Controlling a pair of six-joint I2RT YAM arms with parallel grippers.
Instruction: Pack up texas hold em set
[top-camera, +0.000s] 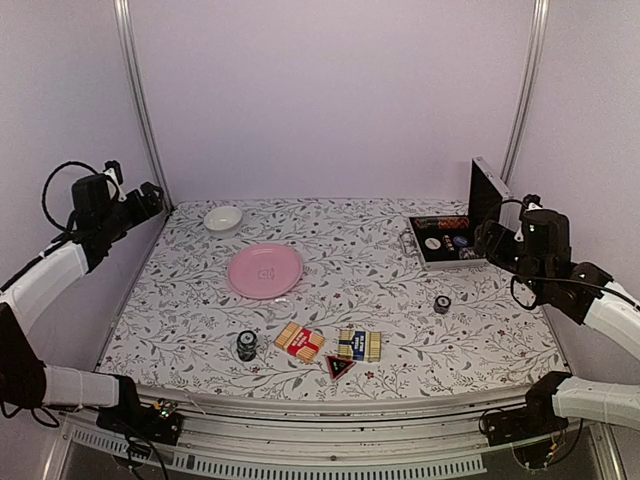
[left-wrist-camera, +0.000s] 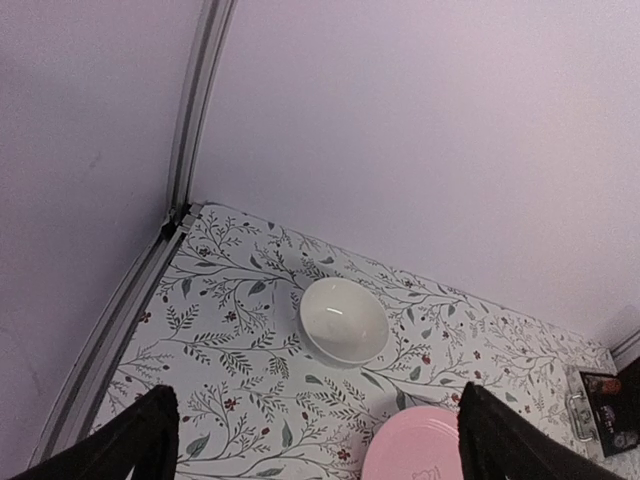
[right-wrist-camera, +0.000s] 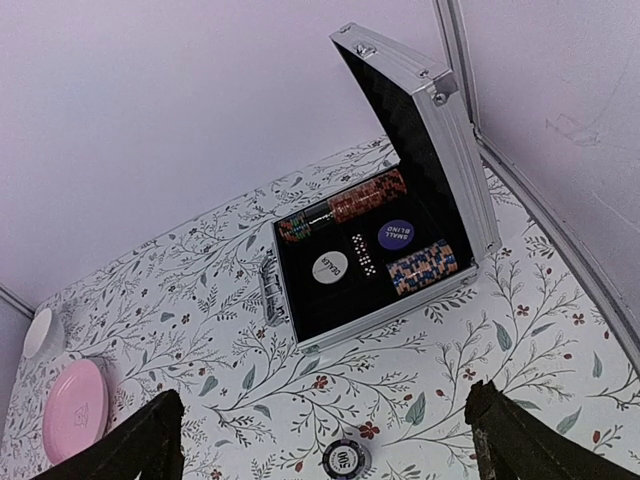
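Note:
The silver metal case (top-camera: 416, 243) stands open at the back right, its lid up, with chip rows and round buttons on the black lining; it also shows in the right wrist view (right-wrist-camera: 385, 315). One chip stack (top-camera: 442, 304) sits in front of it, low in the right wrist view (right-wrist-camera: 346, 458). Another chip stack (top-camera: 247, 346), two card decks (top-camera: 300, 341) (top-camera: 359, 345) and the black triangular marker (top-camera: 339, 367) lie near the front edge. My right gripper (right-wrist-camera: 325, 445) is open and empty, raised near the case. My left gripper (left-wrist-camera: 318, 440) is open and empty, raised at the far left.
A pink plate (top-camera: 264, 270) lies left of centre, and its edge shows in the left wrist view (left-wrist-camera: 415, 445). A small white bowl (top-camera: 223, 218) sits at the back left, also in the left wrist view (left-wrist-camera: 343, 320). Walls and metal posts close the table's sides.

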